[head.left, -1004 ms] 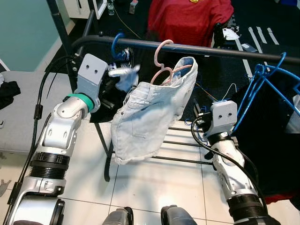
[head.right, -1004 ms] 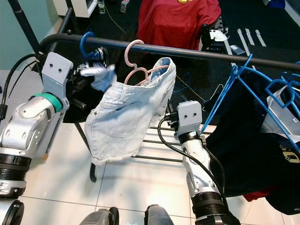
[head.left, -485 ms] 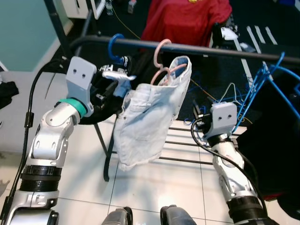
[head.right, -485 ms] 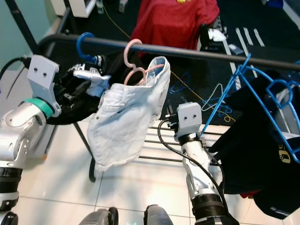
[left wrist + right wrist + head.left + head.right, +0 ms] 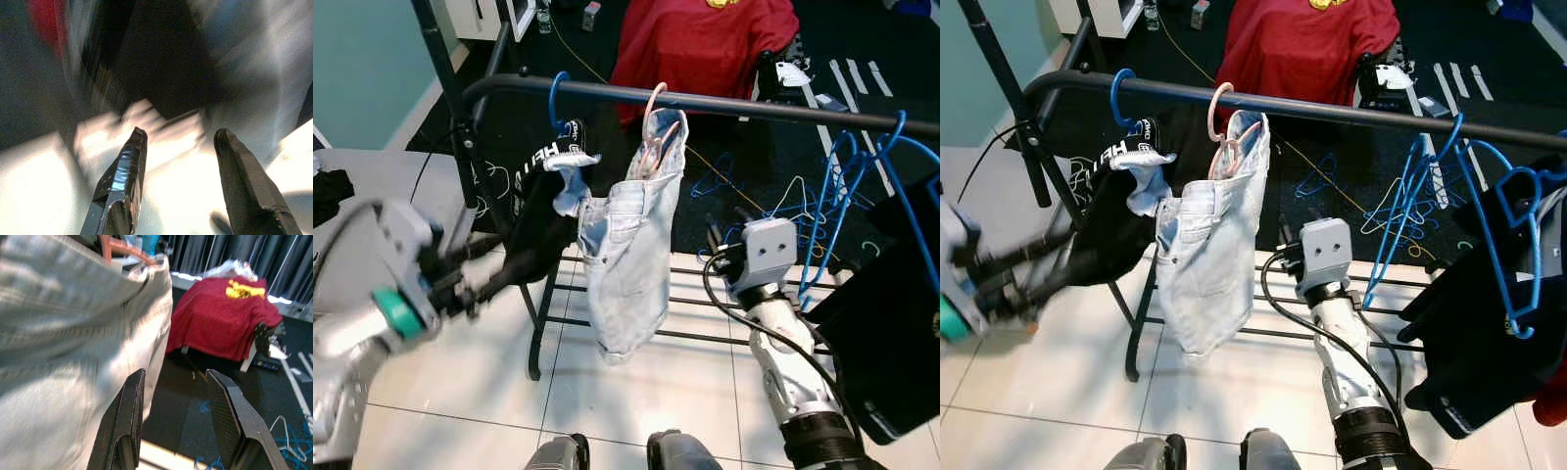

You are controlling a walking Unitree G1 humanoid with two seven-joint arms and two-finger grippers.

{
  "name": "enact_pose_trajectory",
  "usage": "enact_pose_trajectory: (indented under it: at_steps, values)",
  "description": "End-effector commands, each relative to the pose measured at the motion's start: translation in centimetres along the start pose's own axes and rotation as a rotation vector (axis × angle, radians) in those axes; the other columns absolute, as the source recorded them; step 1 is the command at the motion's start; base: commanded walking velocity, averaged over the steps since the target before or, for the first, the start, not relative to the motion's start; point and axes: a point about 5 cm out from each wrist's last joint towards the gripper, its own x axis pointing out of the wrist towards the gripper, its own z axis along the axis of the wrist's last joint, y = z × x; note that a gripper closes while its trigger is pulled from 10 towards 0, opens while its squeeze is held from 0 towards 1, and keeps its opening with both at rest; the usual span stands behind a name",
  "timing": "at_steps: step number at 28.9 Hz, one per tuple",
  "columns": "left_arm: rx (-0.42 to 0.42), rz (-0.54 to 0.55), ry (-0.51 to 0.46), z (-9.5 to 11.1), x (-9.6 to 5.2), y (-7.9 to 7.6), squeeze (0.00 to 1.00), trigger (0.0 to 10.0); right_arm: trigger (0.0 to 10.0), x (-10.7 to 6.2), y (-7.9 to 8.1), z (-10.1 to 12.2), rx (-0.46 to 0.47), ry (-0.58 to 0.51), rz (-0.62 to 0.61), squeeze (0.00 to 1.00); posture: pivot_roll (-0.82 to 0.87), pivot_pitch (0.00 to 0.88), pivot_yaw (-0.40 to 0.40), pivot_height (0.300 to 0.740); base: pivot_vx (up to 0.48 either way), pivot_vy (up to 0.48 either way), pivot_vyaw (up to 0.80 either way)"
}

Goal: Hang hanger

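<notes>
Left pincer [image 5: 178, 161]: fingers apart, gripping nothing, low beside the black garment [image 5: 533, 235] and blurred; it looks clear of the rack, I'd say because the hanging is done.
Right pincer [image 5: 178, 418]: spread wide and empty, just next to the denim, probably there to steady it.
Pink hanger [image 5: 651, 127]: hooked over the black rail [image 5: 724, 101], between the blue hook [image 5: 556, 93] and the bunch of blue hangers [image 5: 862, 176].
Denim shorts [image 5: 626, 255]: pale, faded, frayed hem, draped from the hanger and hanging free above the tiled floor [image 5: 636, 392].
</notes>
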Motion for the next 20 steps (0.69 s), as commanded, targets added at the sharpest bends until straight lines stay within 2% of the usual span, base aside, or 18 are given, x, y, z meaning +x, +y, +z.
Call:
enact_pose_trajectory:
  at_steps: [1,3,4,6,7,9,11,14,17,19,20]
  values:
    - [0.026,0.0,0.017,-0.3,0.1,0.0,0.0,10.0,10.0,-0.5,0.2,-0.8,-0.004,0.035,0.014,0.0,-0.06,0.094,0.046,0.74,0.0,0.0,0.0]
    - [0.004,0.11,0.164,-4.8,0.6,0.1,0.0,10.0,10.0,-1.8,1.2,-2.7,0.032,0.125,0.061,0.0,-0.06,0.092,0.039,0.74,0.0,0.0,0.0]
    - [0.004,0.11,0.164,-4.8,0.6,0.1,0.0,10.0,10.0,-1.8,1.2,-2.7,0.032,0.125,0.061,0.0,-0.06,0.092,0.039,0.74,0.0,0.0,0.0]
    - [0.031,0.247,0.292,-8.3,1.6,-0.1,0.0,10.0,10.0,-3.6,2.1,-4.9,0.052,0.224,0.097,0.0,-0.06,0.092,0.034,0.74,0.0,0.0,0.0]
    - [0.039,0.291,0.332,-9.6,2.3,-0.7,0.0,10.0,10.0,-4.7,2.4,-6.2,0.075,0.286,0.095,0.0,-0.07,0.09,0.036,0.74,0.0,0.0,0.0]
    - [0.04,0.318,0.359,-10.5,3.0,-1.5,0.0,10.0,10.0,-5.7,2.6,-7.4,0.101,0.346,0.085,0.0,-0.07,0.09,0.036,0.74,0.0,0.0,0.0]
    - [0.04,0.318,0.359,-10.5,3.0,-1.5,0.0,10.0,10.0,-5.7,2.6,-7.4,0.101,0.346,0.085,0.0,-0.07,0.09,0.036,0.74,0.0,0.0,0.0]
    - [0.067,0.346,0.412,-12.1,3.7,-2.7,0.0,10.0,10.0,-7.6,3.3,-9.9,0.201,0.499,0.078,0.0,-0.09,0.078,0.042,0.74,0.0,0.0,0.0]
    - [0.063,0.331,0.477,-13.9,4.4,-4.4,0.0,10.0,10.0,-9.8,3.3,-12.1,0.211,0.642,0.035,0.0,-0.09,0.076,0.042,0.74,0.0,0.0,0.0]
    - [0.062,0.336,0.491,-14.2,4.5,-4.6,0.0,10.0,10.0,-10.2,3.3,-12.5,0.215,0.671,0.029,0.0,-0.08,0.072,0.039,0.74,0.0,0.0,0.0]
    - [0.06,0.379,0.523,-14.8,4.6,-4.9,0.0,10.0,10.0,-11.2,3.2,-13.2,0.228,0.727,0.001,0.0,-0.08,0.069,0.037,0.74,0.0,0.0,0.0]
